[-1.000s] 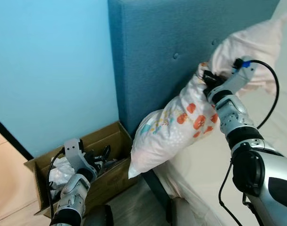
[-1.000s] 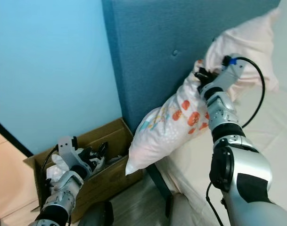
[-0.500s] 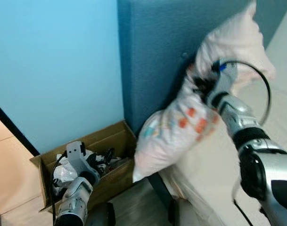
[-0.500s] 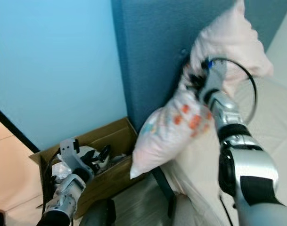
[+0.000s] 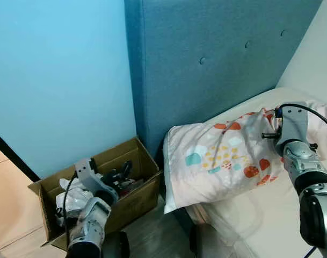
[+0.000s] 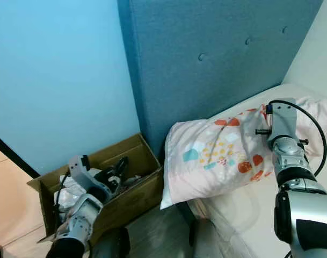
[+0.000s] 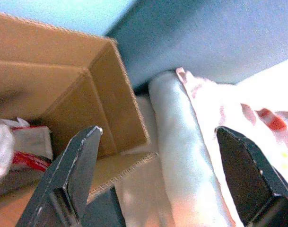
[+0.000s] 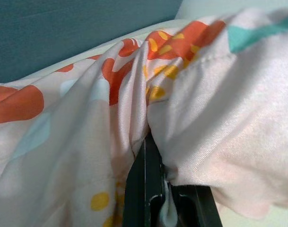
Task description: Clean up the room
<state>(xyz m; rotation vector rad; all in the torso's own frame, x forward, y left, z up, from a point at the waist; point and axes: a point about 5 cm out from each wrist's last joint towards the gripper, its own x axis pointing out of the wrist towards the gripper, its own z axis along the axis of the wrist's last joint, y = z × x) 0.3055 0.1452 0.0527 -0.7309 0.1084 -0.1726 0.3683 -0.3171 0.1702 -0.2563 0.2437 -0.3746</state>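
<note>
On the bed (image 5: pixel 260 215), right gripper (image 8: pixel 146 156) jaws pinch the pillow (image 5: pixel 222 156).

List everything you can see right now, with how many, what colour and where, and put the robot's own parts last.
Pillow: one, pale pink with orange, teal and yellow print, lying on the bed against the headboard, one end hanging off the mattress edge.
Headboard: one, dark blue, buttoned, upright behind the pillow.
Bed: one, cream sheet, at the robot's right.
Wall: light blue, beside the headboard.
Cardboard box: one, brown, on the floor beside the bed, holding white crumpled rubbish.
Left tool: black fingers open, over the box.
Right tool: fingers shut on a fold of the pillow.
</note>
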